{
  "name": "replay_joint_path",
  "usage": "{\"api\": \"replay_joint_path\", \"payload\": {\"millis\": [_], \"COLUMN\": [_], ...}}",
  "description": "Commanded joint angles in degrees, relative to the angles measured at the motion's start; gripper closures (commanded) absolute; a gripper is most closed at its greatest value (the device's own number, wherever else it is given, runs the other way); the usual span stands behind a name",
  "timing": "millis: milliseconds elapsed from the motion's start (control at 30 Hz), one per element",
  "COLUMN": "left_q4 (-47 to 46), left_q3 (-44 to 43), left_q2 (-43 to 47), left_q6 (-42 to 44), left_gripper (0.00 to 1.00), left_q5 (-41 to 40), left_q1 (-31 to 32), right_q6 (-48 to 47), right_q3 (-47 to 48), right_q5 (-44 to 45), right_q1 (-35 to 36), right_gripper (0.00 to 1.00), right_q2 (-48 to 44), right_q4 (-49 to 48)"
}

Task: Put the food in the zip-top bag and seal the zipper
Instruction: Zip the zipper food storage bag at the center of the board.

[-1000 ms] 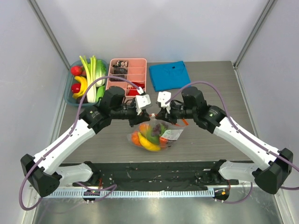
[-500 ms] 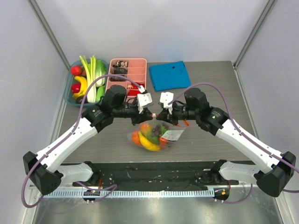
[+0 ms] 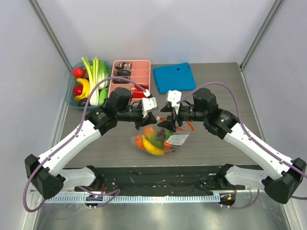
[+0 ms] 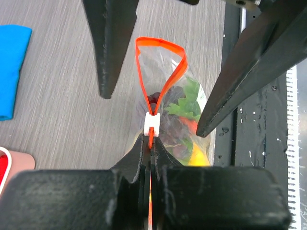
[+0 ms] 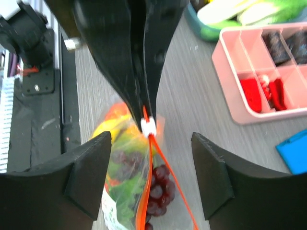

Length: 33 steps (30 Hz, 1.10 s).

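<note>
Records left gripper (image 4: 150,153) clamped on zipper (image 4: 160,43) just below white slider (image 4: 152,123); right gripper (image 5: 150,136) spread wide, straddling the mouth. Locates bag (image 3: 176,139), food (image 3: 152,139) inside, between arms over table (image 3: 216,81).

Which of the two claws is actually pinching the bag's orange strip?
The left gripper: it is shut flat on the zipper, just behind the white slider. The right gripper hangs open, its jaws spread either side of the strip.
</note>
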State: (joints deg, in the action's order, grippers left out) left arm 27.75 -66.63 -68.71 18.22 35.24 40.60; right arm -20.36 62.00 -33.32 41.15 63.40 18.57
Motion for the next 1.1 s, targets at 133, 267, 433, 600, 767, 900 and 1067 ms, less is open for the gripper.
{"api": "replay_joint_path", "payload": {"millis": [133, 267, 433, 600, 767, 900, 1067], "left_q4": [-2.52, -3.14, -3.49, -5.59, -7.01, -7.97, -7.8], "left_q3": [-1.31, -1.31, -0.7, 0.36, -0.34, 0.1, 0.45], "left_q2": [2.44, 2.7, 3.49, 4.9, 5.78, 7.01, 8.59], "left_q6": [1.12, 0.68, 0.59, -0.72, -3.27, -4.16, -4.16], "left_gripper": [1.0, 1.0, 1.0, 1.0, 1.0, 1.0, 1.0], "left_q5": [1.85, 1.67, 1.5, -0.96, -1.85, -2.55, -4.56], "left_q1": [0.18, 0.18, 0.18, -0.08, -0.96, -1.14, -1.31], "right_q6": [1.47, 0.06, -1.08, -2.84, -5.74, -5.4, -4.95], "right_q3": [4.27, 3.66, 2.34, 1.73, -1.26, -3.11, -4.51], "right_q5": [-4.38, -4.21, -4.3, -3.42, -0.7, 1.24, 2.56], "right_q1": [0.51, 0.6, 0.6, 0.6, 0.6, 0.43, 0.16], "right_gripper": [0.55, 0.59, 0.72, 0.94, 0.99, 0.99, 0.99], "right_q2": [2.17, 2.79, 2.87, 2.17, -0.02, -1.17, -2.66], "right_q4": [-5.47, -3.98, -3.71, -1.87, 0.15, 1.73, 4.36]}}
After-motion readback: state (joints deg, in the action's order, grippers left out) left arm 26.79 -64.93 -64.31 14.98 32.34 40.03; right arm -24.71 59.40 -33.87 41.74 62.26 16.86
